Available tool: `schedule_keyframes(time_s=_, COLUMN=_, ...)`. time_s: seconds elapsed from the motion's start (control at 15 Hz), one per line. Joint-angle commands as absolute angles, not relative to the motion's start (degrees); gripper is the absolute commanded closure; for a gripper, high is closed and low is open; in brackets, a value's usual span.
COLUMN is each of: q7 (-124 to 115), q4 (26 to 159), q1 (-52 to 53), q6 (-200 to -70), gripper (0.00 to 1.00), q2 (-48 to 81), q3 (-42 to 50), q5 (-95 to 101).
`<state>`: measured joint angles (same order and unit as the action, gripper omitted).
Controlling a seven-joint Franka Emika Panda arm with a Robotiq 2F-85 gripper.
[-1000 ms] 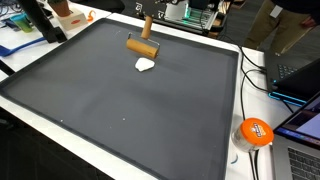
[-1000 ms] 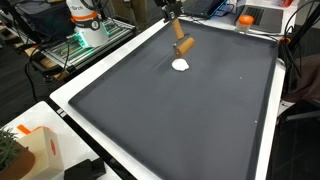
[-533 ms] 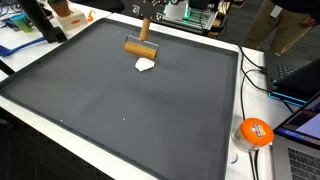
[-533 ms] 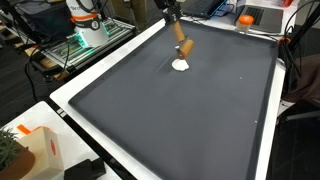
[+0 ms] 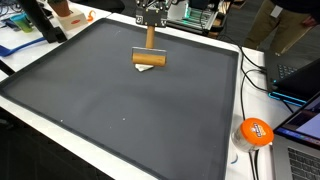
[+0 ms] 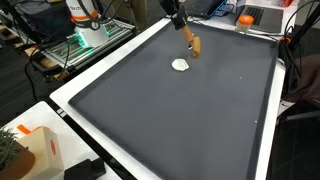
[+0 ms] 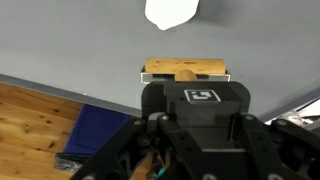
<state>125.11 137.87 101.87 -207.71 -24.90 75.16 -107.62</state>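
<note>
We see the tool (image 5: 150,23) pressed onto the stem of a T-shaped wooden roller (image 5: 150,57), whose cylindrical head hangs over the dark matte mat (image 5: 120,110) on the white worktop (image 5: 232,150). A small, rounded white lump (image 6: 180,65) lies on the mat nearby.

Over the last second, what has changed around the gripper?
The gripper, still shut on the wooden tool, lowered it slightly and turned its head level. Nothing was let go. The white lump and the dark mat stayed where they were.
</note>
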Motion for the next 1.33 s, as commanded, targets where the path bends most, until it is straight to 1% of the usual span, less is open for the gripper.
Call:
schedule_keyframes(time_s=0.0, q7=130.03, q4=141.47, q1=95.59, q6=-205.96, gripper=0.78, q2=-29.40, q3=70.64, q5=-104.79)
schedule_keyframes(time_s=0.27, q7=131.07, q4=144.05, q1=89.73, q6=-208.29, gripper=0.78, q2=-29.34, q3=66.04, q5=-104.62)
schedule_keyframes(time_s=0.33, q7=130.90, q4=142.73, q1=92.47, q6=-206.93, gripper=0.53, q2=-27.84, q3=68.33, q5=-105.24)
schedule_keyframes(time_s=0.47, q7=130.90, q4=143.38, q1=90.72, q6=-207.12, gripper=0.53, q2=-27.85, q3=67.31, q5=-105.24)
schedule_keyframes(time_s=0.53, q7=129.80, q4=143.44, q1=89.88, q6=-205.97, gripper=0.78, q2=-27.03, q3=66.56, q5=-104.01)
schedule_keyframes(time_s=0.8, q7=129.63, q4=144.41, q1=87.05, q6=-201.54, gripper=0.78, q2=-28.06, q3=64.25, q5=-100.57)
schedule_keyframes(time_s=1.07, q7=132.73, q4=148.55, q1=79.07, q6=-198.51, gripper=0.78, q2=-34.01, q3=57.77, q5=-93.39)
schedule_keyframes(time_s=1.27, q7=134.92, q4=152.08, q1=76.95, q6=-194.38, gripper=0.78, q2=-36.20, q3=58.64, q5=-91.88)
